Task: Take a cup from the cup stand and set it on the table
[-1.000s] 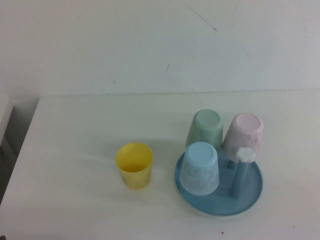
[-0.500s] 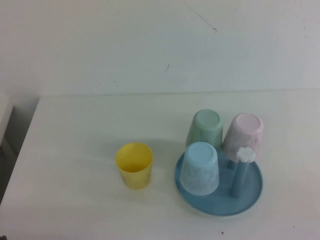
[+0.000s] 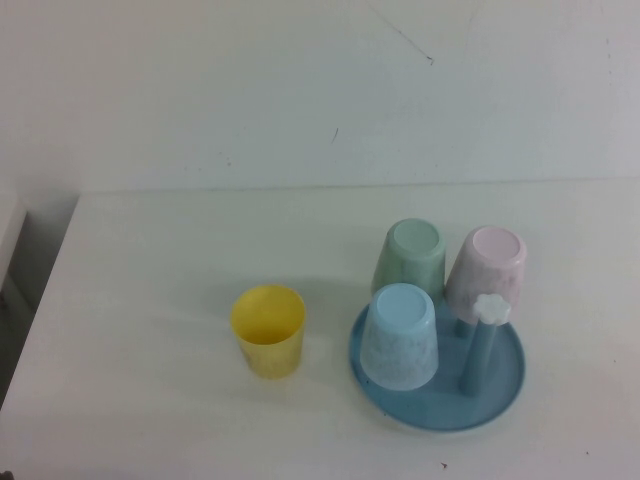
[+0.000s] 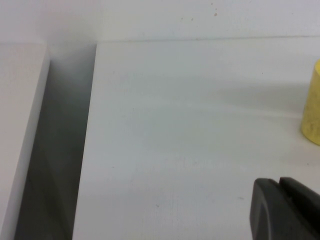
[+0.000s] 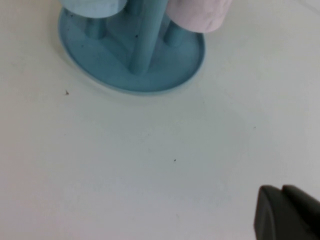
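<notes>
While no writing or label shows on any item, colours tell them apart: the cup (image 3: 268, 331) is plain yellow, standing upright and mouth-up on the table (image 3: 150, 270), just left of the stand (image 3: 437, 410) and not touching it. On the stand, three cups sit inverted over pegs: a light blue speckled cup (image 3: 401, 336) at front, a green cup (image 3: 411, 257) behind it, a pink cup (image 3: 486, 272) to the right. One bare peg (image 3: 480, 345) with a white flower cap rises in front of the pink cup. Neither arm appears in the high view. Left gripper (image 4: 285, 210) shows only as a dark corner over the table at the lower right of its wrist view, with the cup's side at the frame border; it is clenched on nothing. Right gripper (image 5: 287, 214) likewise a dark corner above bare table, the stand's tray and pegs beyond it; it is clenched on nothing too.
</notes>
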